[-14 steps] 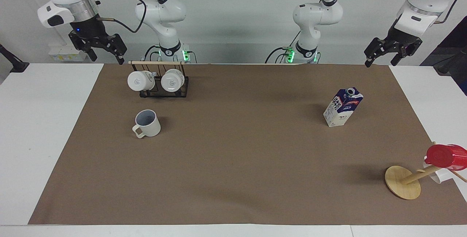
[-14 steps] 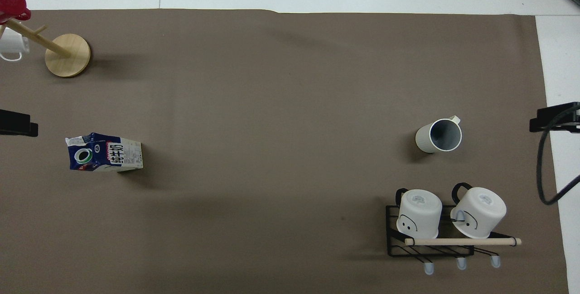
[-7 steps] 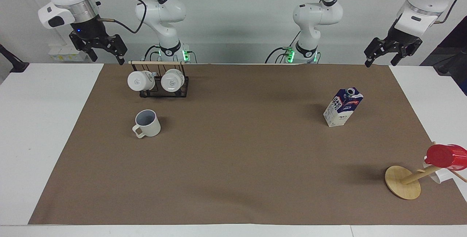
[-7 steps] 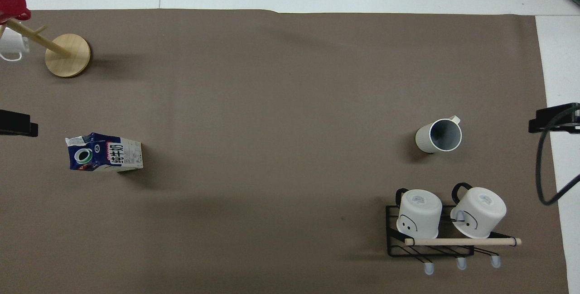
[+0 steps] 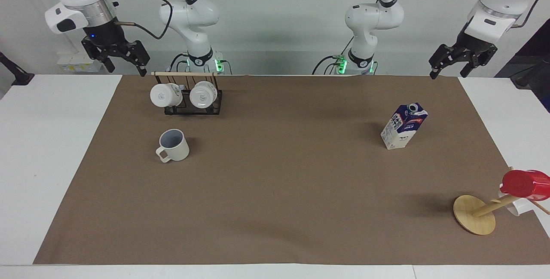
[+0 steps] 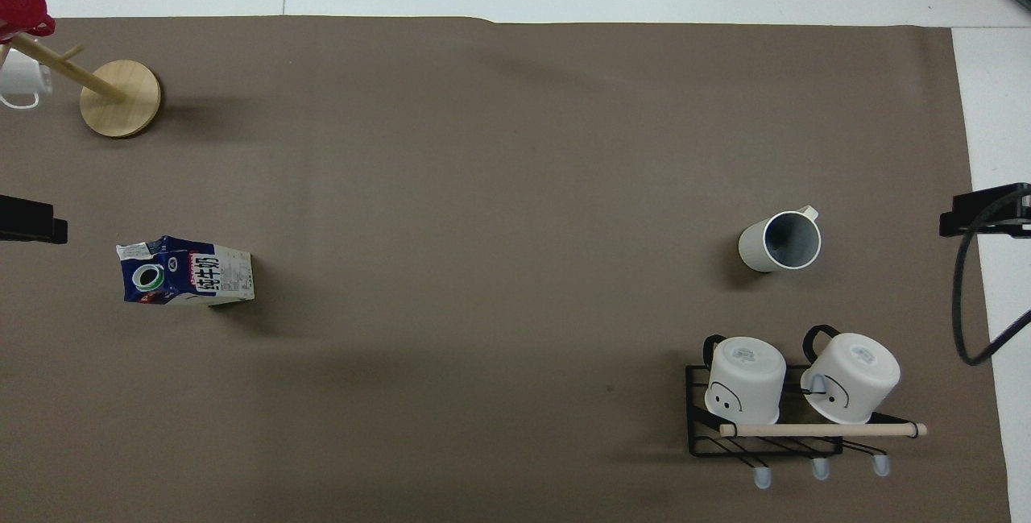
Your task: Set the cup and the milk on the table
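The cup [image 5: 173, 145] stands upright on the brown paper [image 5: 275, 193] of the table [image 5: 47, 150], toward the right arm's end, a little farther from the robots than the black rack [image 5: 189, 98] with its two white mugs [image 5: 180, 94], and its handle points away from the robots. The milk [image 5: 404, 126] stands on the paper toward the left arm's end, well apart from the cup; it looks upright in the facing view. Compared with one second ago, almost nothing has changed: cup and milk are at the same places, and both grippers have stayed practically where they were. Both grippers hang high in the air about midway between the table's front and back edges, the right one off to the cup's side, the left one near the middle of the paper's left-arm end. Both are released, with fingers spread, and hold nothing. In my judgement this means that the task is finished or very nearly so: both things rest free on the table, no gripper touches them, and the arms wait. A wooden stand [image 5: 475, 214] with a red cup [image 5: 525, 184] is at the left arm's end and seems not involved.
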Controlling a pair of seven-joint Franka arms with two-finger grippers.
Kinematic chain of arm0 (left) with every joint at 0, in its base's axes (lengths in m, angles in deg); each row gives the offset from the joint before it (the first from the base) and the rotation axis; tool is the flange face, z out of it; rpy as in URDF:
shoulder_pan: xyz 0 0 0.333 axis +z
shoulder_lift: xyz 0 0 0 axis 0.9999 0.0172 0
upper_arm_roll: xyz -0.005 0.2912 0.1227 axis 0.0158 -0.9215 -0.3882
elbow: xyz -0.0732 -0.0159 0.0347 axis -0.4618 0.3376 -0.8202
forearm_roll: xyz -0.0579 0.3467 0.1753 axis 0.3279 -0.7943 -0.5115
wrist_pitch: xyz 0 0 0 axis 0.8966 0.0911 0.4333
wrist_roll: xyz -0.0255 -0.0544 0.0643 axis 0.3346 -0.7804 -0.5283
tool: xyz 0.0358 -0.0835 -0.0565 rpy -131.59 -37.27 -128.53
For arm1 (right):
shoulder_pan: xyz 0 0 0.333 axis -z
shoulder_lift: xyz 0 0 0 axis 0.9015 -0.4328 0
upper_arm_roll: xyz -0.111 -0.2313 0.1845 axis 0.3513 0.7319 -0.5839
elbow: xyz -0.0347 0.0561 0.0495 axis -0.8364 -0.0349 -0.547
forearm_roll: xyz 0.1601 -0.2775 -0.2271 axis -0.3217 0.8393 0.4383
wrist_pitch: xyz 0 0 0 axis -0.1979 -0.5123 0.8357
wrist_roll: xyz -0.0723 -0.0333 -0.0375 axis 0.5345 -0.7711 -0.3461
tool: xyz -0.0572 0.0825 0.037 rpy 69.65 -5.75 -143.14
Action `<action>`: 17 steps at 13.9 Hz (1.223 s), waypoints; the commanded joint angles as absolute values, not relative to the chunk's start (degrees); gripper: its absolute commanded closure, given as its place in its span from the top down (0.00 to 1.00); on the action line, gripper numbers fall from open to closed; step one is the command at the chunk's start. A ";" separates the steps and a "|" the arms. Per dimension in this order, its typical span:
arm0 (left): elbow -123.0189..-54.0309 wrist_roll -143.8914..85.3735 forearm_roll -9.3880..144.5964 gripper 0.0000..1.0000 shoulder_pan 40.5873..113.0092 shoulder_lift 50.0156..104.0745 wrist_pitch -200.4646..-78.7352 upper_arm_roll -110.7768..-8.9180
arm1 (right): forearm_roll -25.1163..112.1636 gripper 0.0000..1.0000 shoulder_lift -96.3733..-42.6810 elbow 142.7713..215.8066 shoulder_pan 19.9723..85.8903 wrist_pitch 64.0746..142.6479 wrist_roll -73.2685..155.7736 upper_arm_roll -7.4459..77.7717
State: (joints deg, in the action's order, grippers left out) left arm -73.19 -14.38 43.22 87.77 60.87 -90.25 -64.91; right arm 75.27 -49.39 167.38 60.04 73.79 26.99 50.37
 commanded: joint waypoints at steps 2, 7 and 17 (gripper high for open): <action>-71.70 -14.96 42.20 1.00 87.35 61.45 -88.67 -65.16 | 74.64 1.00 -48.03 168.88 60.23 74.36 26.14 50.27; -71.70 -14.96 42.20 1.00 87.35 61.45 -88.67 -65.16 | 74.73 1.00 -48.03 168.96 60.14 74.27 26.40 50.19; -71.70 -14.96 42.20 1.00 87.35 61.45 -88.67 -65.16 | 75.17 1.00 -49.79 167.12 60.23 74.45 29.03 50.27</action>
